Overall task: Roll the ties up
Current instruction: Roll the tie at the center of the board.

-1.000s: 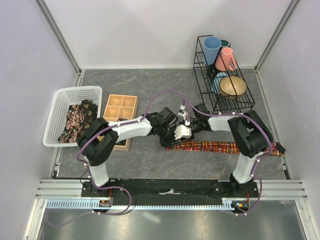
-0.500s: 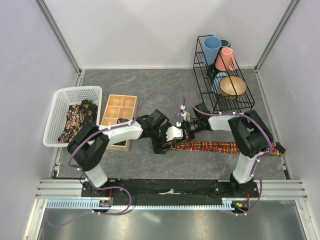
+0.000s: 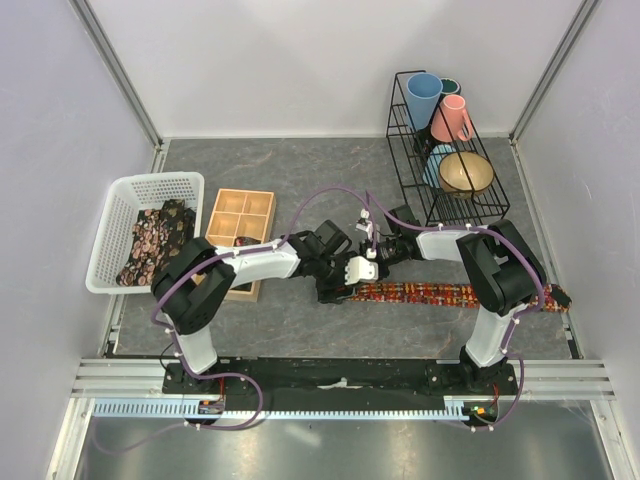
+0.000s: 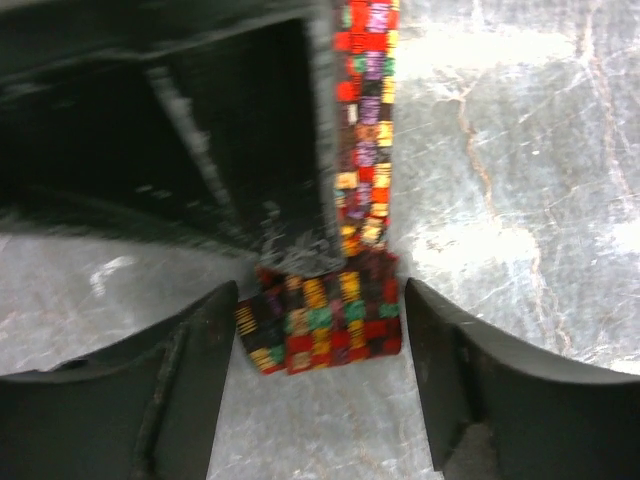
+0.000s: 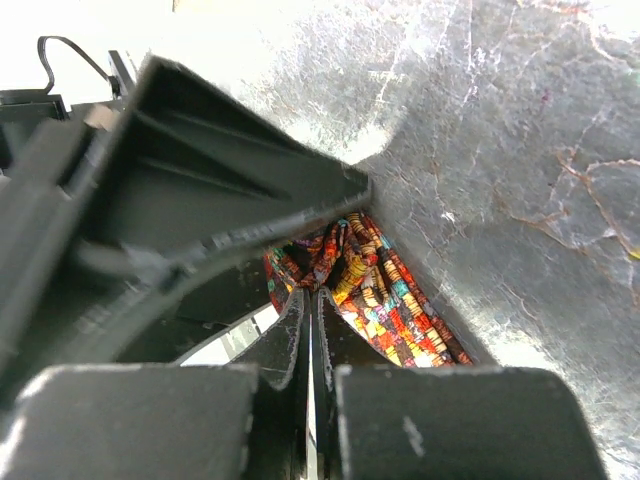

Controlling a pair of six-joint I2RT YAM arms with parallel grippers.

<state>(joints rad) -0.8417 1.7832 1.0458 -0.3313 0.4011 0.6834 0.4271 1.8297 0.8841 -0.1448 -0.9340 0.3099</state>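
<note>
tie (image 3: 430, 293) near front edge | left gripper (image 4: 318, 320) wide, straddling folded end | right gripper (image 5: 310, 296) pinched closed there | imo roll it tight, edges square

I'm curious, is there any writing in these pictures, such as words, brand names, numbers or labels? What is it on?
No readable text in any view.
The tie has only a colored check pattern and no lettering.
The cups, basket and tray show no words, numbers or logos.
Any marks on the arms or their bases are too small or blurred to read.
</note>
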